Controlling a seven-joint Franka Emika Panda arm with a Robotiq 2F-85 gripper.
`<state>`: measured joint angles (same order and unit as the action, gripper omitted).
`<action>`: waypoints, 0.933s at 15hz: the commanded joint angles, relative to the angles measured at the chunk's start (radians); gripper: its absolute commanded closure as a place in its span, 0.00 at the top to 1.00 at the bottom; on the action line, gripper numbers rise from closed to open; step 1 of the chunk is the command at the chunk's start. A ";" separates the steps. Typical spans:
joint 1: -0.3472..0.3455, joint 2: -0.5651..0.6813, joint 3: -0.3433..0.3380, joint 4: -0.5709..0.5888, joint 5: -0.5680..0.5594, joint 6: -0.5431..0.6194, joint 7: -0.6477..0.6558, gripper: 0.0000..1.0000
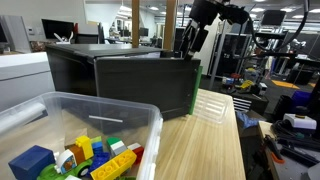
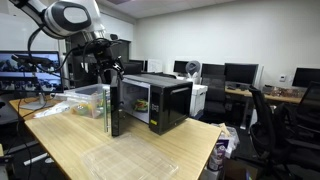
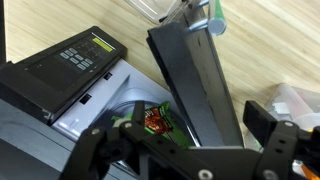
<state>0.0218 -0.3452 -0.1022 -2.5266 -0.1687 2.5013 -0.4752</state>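
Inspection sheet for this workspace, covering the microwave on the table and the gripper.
Surface: light wooden table.
Job's things: black microwave oven, its door swung open; green snack bag inside.
Clutter: clear plastic bin of coloured blocks; flat clear plastic lid.
Grippers: black two-finger gripper, open, above the door's upper edge.
Cables: dark cable hanging by the arm.
Surroundings: office desks with monitors.

Ext cams low, opposite sides of microwave [image 2: 152,103]; wrist cam close above its open door [image 3: 195,85].
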 commanded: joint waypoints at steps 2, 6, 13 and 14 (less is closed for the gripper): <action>0.017 0.048 -0.015 0.038 0.005 -0.011 -0.080 1.00; 0.016 0.060 -0.012 0.044 0.009 0.015 -0.095 1.00; 0.010 0.055 -0.005 0.031 -0.013 0.039 -0.117 1.00; 0.013 0.054 -0.008 0.029 0.000 0.042 -0.117 1.00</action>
<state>0.0316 -0.2943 -0.1052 -2.4895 -0.1699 2.5160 -0.5680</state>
